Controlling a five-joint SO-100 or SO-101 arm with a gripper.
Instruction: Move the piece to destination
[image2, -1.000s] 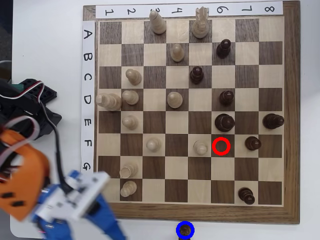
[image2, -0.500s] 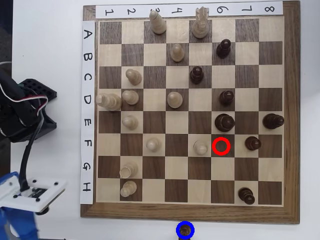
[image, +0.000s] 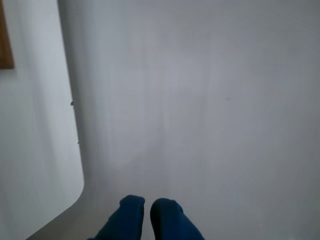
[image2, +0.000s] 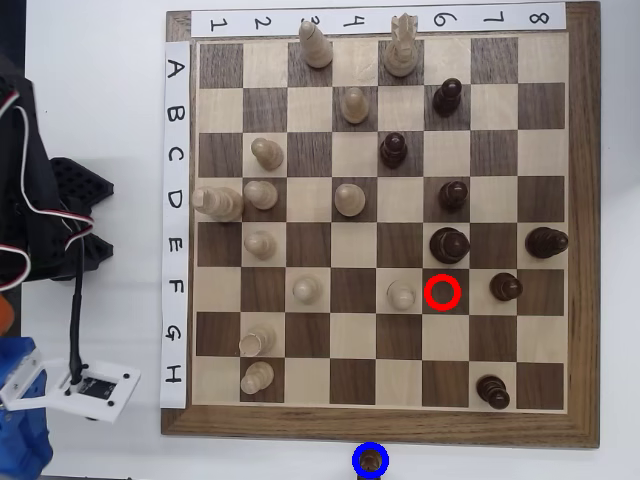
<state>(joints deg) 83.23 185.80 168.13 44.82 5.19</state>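
In the overhead view the piece (image2: 370, 461), a small dark pawn, stands inside the blue circle of the destination (image2: 355, 461), just off the board's near edge. My gripper (image: 148, 202) shows in the wrist view as two blue fingers (image: 131, 215) pressed close together with nothing between them. It hangs past the white table's rounded corner (image: 60, 190), over grey floor. From above, only the arm's blue housing (image2: 18, 435) and white camera mount (image2: 85, 385) show at the lower left, far from the piece.
The chessboard (image2: 585, 250) carries several cream and dark pieces. A red circle (image2: 442, 291) marks an empty square, with a cream pawn (image2: 401, 294) to its left and a dark pawn (image2: 506, 288) to its right. The arm's black base (image2: 60, 230) and cables sit left of the board.
The arm has swung away from the board's lower left corner to the far left edge of the overhead view. The pawn stays in the blue circle.
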